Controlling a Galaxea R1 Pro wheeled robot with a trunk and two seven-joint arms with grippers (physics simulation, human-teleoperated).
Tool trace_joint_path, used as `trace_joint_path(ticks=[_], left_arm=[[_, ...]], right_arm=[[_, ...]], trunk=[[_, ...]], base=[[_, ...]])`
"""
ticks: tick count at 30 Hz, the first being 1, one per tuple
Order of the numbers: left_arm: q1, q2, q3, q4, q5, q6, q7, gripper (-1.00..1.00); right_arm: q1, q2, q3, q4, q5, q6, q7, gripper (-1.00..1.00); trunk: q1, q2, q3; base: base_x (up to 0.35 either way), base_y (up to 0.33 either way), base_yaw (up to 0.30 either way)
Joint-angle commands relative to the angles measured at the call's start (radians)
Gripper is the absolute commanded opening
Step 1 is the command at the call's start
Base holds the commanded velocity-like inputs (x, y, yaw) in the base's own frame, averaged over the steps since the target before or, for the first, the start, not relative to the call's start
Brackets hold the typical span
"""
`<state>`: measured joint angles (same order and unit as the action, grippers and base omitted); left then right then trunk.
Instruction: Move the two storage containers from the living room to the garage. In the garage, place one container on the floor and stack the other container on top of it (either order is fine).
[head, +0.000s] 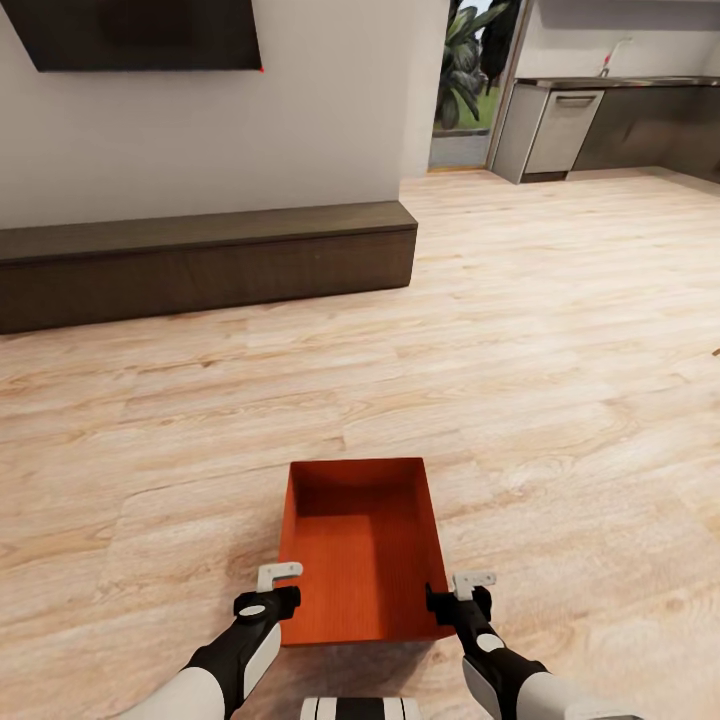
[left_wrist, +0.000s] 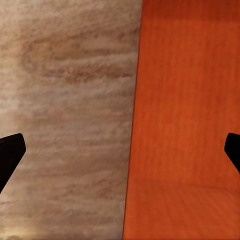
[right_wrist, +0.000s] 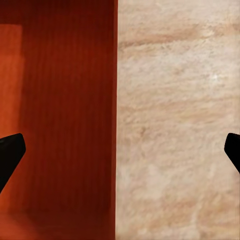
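Note:
One orange-red open-top storage container (head: 360, 550) sits on the pale wood-plank floor of the living room, just in front of me, its inside bare. My left gripper (head: 272, 590) is at its near left corner and my right gripper (head: 455, 595) at its near right corner. In the left wrist view the left gripper (left_wrist: 121, 152) is open, its dark fingertips (left_wrist: 10, 155) wide apart astride the container's left wall (left_wrist: 185, 125). The right gripper (right_wrist: 120, 152) is likewise open over the right wall (right_wrist: 60, 125). Neither is clamped on it.
A long low dark-brown cabinet (head: 200, 260) runs along the white wall ahead on the left, under a black TV (head: 140, 35). Grey kitchen cabinets (head: 560, 130) and a doorway with plants (head: 465, 80) lie far right. Open wood floor (head: 560, 350) stretches ahead and right.

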<state>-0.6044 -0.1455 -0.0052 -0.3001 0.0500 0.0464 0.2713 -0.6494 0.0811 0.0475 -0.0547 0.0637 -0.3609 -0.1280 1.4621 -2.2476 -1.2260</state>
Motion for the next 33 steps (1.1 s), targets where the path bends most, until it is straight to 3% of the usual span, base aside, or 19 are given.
trace_joint_path(ticks=[1, 11, 33], left_arm=[[0.0, 0.0, -0.001, -0.002, 0.005, 0.005, 0.003, 1.0], [0.0, 0.001, -0.001, -0.002, 0.004, 0.005, 0.003, 1.0], [0.0, 0.001, -0.001, -0.002, 0.004, 0.004, 0.003, 1.0]], right_arm=[[-0.001, 0.0, 0.005, 0.001, 0.007, -0.001, -0.009, 1.0], [-0.001, 0.0, 0.005, 0.001, 0.003, -0.001, -0.009, 1.0], [-0.001, 0.001, 0.005, 0.001, -0.004, -0.001, -0.009, 1.0]], trunk=[[0.004, -0.007, -0.004], [0.042, -0.077, -0.035], [0.042, -0.077, -0.035]], base=[[0.0, 0.0, 0.0], [0.0, 0.0, 0.0], [0.0, 0.0, 0.0]])
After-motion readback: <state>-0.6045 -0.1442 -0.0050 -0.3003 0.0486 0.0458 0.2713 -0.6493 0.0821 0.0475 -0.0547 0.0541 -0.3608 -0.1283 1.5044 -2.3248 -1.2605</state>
